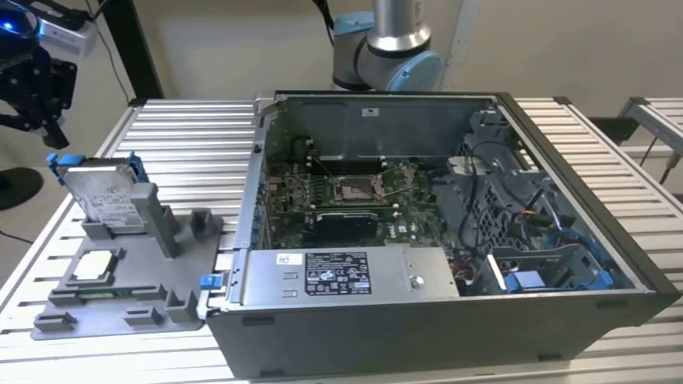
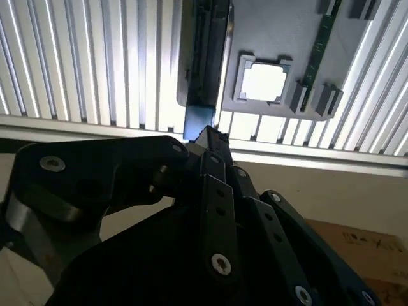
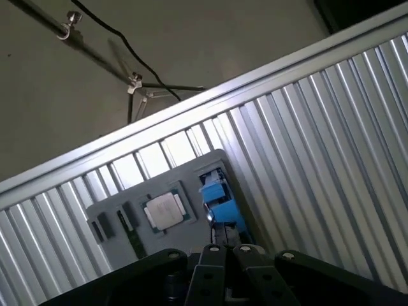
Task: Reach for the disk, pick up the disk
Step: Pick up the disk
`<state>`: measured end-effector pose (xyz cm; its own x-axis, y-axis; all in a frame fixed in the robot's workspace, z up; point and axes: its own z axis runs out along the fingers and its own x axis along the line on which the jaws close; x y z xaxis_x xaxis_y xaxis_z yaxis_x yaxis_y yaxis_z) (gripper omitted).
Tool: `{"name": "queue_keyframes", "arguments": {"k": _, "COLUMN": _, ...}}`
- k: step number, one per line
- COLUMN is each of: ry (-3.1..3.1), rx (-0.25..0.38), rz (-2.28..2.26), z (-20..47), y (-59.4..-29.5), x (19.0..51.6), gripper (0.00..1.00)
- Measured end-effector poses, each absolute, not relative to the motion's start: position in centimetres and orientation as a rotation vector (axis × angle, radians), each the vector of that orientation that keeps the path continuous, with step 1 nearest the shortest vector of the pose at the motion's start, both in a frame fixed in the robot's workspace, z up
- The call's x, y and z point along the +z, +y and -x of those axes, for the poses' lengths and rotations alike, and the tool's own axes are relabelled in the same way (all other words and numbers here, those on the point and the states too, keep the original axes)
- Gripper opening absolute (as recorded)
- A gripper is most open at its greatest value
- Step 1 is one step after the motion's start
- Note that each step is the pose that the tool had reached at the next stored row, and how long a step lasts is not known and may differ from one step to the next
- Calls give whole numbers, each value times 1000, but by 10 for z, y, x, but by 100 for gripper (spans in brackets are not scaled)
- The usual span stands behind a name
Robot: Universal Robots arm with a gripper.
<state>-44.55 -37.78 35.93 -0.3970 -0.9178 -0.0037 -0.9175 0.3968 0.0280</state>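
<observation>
The disk (image 1: 104, 194) stands upright on its edge in a slot of the grey holder plate (image 1: 112, 308), at the exterior view's left. It is silver with a white label and a bright blue bracket around it. My black gripper (image 1: 34, 134) hangs in the air above and beyond the disk, off the table's far left corner, apart from it. Its fingers look closed with nothing between them. In both wrist views the disk shows edge-on past the gripper (image 2: 210, 135) (image 3: 224, 245): a dark edge with a blue end (image 2: 199, 118) and a blue strip (image 3: 218, 199).
A small square silver chip (image 1: 94, 264) (image 2: 263, 81) (image 3: 164, 210) lies in a frame on the holder plate beside the disk. An open computer case (image 1: 427, 240) fills the table's middle and right. The slatted metal table (image 1: 181, 136) ends just under the gripper.
</observation>
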Motion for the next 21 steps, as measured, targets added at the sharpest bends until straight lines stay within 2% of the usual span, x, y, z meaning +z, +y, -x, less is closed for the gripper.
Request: {"name": "queue_keyframes", "arguments": {"k": 21, "ry": -2244, "rx": -31, "rz": -2181, "z": 446, "y": -378, "x": 359, "gripper": 0}}
